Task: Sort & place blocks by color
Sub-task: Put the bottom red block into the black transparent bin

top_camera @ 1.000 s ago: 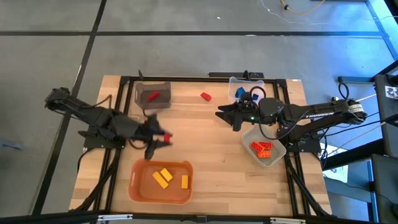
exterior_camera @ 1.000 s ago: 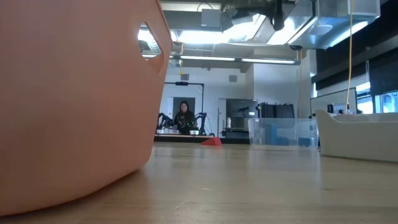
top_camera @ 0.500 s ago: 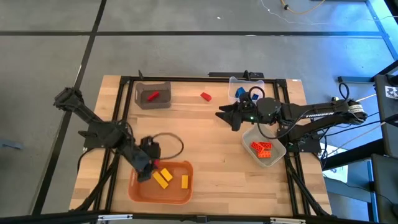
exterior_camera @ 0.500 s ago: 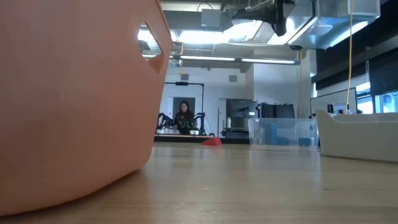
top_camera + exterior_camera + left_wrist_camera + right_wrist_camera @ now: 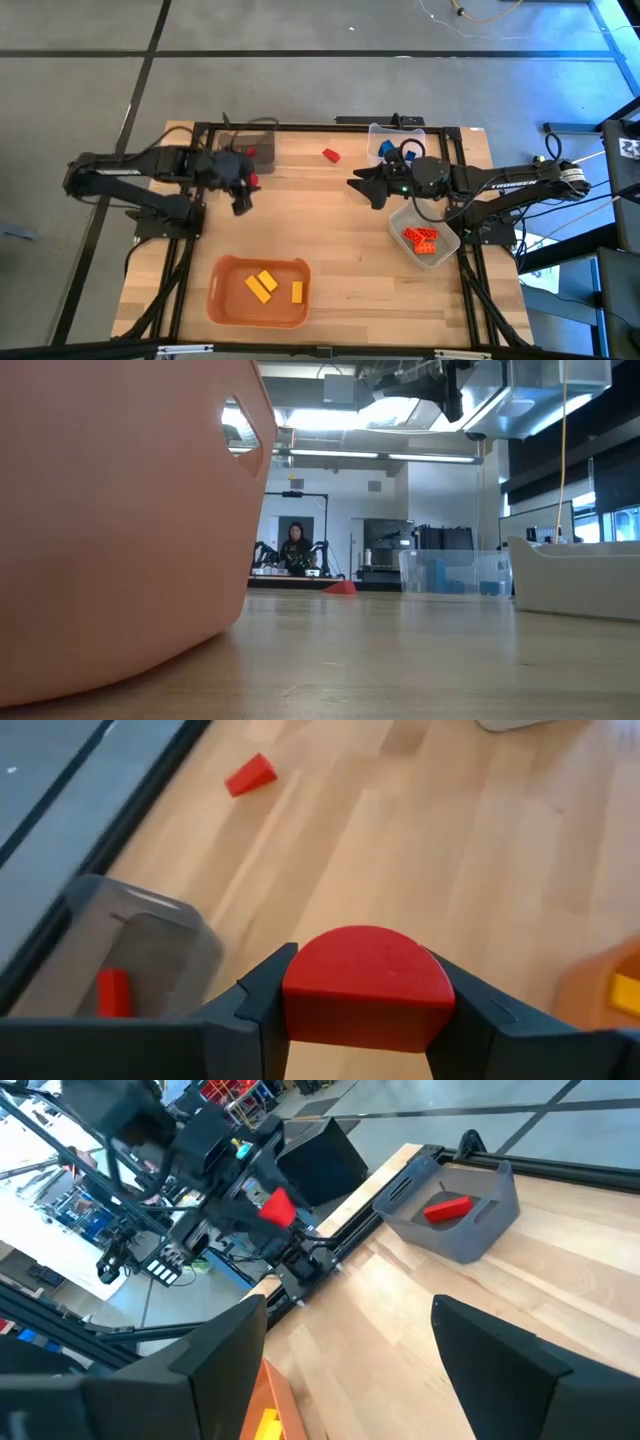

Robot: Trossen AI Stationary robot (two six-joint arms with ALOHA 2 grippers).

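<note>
1. My left gripper point(image 5: 243, 188) is clamped on a red plastic block with a rounded top point(image 5: 365, 985). Half a second back it hung over the orange plastic bin point(image 5: 222, 300) at the near edge. Now it has swung up to just beside the dark grey plastic bin point(image 5: 262, 134) at the far left corner. I read that as the red piece heading for its proper home, though it is not yet dropped in
2. Inside that grey bin lies one red rectangular brick point(image 5: 113, 992). With the held block and the loose red wedge point(image 5: 331, 155) on the bare wood further right, I count three reds, one sorted and two to go
3. The orange bin holds three yellow bricks point(image 5: 262, 285), lying as they did a second ago
4. Right of centre, my right gripper point(image 5: 362, 187) hovers over the table with its fingers spread wide and nothing between them. It has not shifted in the last second, so it looks to be waiting
5. Behind it, the clear plastic bin point(image 5: 375, 128) holds blue bricks point(image 5: 387, 150), and nearer me the white plastic bin point(image 5: 450, 240) holds a cluster of orange bricks point(image 5: 421, 238). Perhaps two blue and three orange, but the arm and the bunching keep me from a sure count
</note>
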